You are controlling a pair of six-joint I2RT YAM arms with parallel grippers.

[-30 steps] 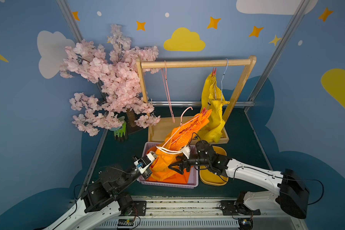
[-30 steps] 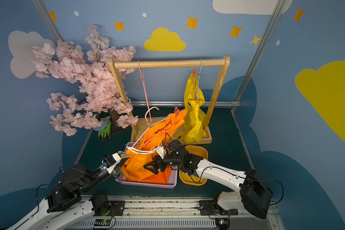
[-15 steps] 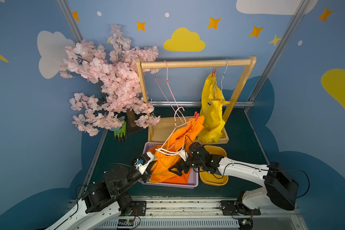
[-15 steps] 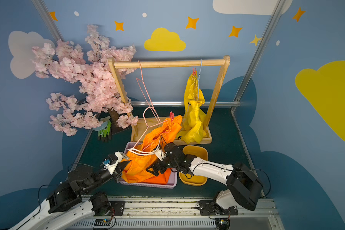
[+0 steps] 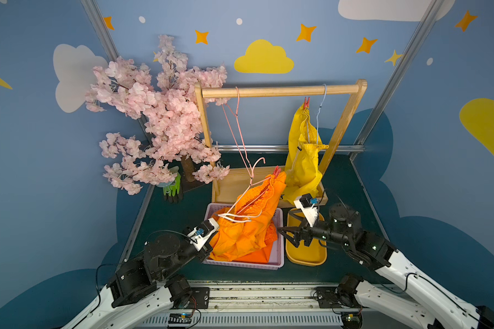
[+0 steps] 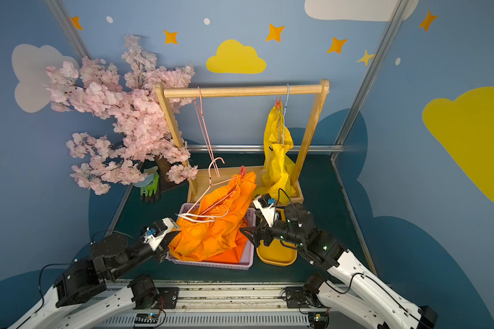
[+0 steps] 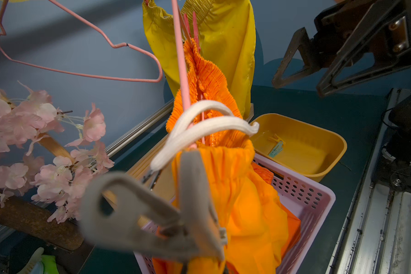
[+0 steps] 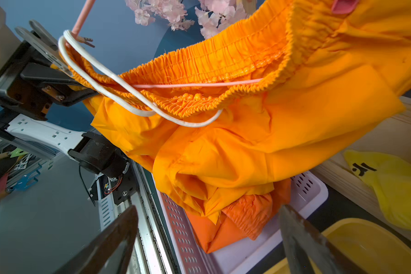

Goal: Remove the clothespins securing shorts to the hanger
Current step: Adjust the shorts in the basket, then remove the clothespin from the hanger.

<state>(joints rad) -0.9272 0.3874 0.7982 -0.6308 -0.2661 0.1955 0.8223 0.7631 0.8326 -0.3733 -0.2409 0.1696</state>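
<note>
Orange shorts hang on a pink hanger that is off the rail and tilted over the lilac basket. A red clothespin pins their upper waist corner. My left gripper is shut on the lower waist corner, its fingers against the cloth below the white drawstring. To the right of the shorts and apart from them, my right gripper stands open and empty over the tray's near end. Yellow shorts hang on the rail from a pale blue hanger with a red clothespin.
Another orange pair lies folded in the basket. The yellow tray to its right holds teal and yellow pegs. An empty pink hanger hangs on the wooden rack. A blossom tree and green gloves stand at the back left.
My right gripper has drawn back to the right, away from the orange shorts' drawstring, and now sits over the tray. The shorts and hanger have sagged a little. The left gripper keeps its hold.
</note>
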